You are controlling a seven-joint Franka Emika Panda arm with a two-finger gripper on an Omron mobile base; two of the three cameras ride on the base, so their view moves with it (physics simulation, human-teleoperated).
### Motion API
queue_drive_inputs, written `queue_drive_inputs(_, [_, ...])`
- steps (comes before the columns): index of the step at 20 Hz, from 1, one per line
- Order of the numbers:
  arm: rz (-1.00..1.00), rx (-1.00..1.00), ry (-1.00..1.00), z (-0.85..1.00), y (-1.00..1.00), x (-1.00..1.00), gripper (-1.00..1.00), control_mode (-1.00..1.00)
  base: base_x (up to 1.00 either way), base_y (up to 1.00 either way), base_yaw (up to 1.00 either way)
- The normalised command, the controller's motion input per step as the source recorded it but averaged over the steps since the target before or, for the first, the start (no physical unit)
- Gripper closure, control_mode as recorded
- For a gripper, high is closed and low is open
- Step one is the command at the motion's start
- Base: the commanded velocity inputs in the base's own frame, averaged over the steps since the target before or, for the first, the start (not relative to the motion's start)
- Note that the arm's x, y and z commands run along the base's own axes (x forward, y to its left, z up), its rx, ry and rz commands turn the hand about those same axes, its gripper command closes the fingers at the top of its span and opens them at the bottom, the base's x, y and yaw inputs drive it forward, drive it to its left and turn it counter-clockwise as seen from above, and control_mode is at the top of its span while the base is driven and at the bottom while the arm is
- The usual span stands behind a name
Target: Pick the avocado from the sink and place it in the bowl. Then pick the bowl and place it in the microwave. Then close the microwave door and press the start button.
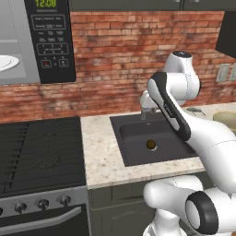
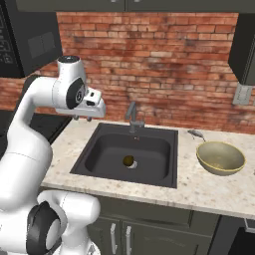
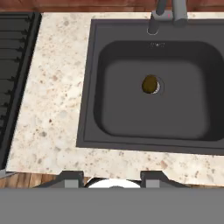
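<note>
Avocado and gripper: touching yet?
Apart. In the hand view the avocado lies at the drain in the sink, far past the fingertips. In the right base view the gripper hangs above the counter, left of the basin.
</note>
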Motion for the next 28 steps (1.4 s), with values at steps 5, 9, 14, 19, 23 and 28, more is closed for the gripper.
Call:
queue_drive_inputs(5, [-0.01, 0.01, 0.01, -0.21, -0.09, -0.21, -1.00, -1.00, 0.00, 0.00, 0.00])
queue_drive_inputs(9, [-0.15, 0.09, 0.00, -0.91, -0.67, -0.71, -1.00, -1.00, 0.00, 0.00, 0.00])
queue_drive_inputs(14, [-0.17, 0.09, 0.05, -0.95, -0.80, -0.25, -1.00, -1.00, 0.00, 0.00, 0.00])
queue_drive_inputs(19, [0.00, 0.12, 0.00, -0.57, -0.66, 0.12, -1.00, -1.00, 0.00, 0.00, 0.00])
queue_drive_inputs(23, [0.00, 0.05, 0.01, -0.37, -0.20, 0.75, -1.00, -1.00, 0.00, 0.00, 0.00])
queue_drive_inputs(28, [0.10, 0.02, 0.00, -0.36, -0.15, 0.39, -1.00, -1.00, 0.00, 0.00, 0.00])
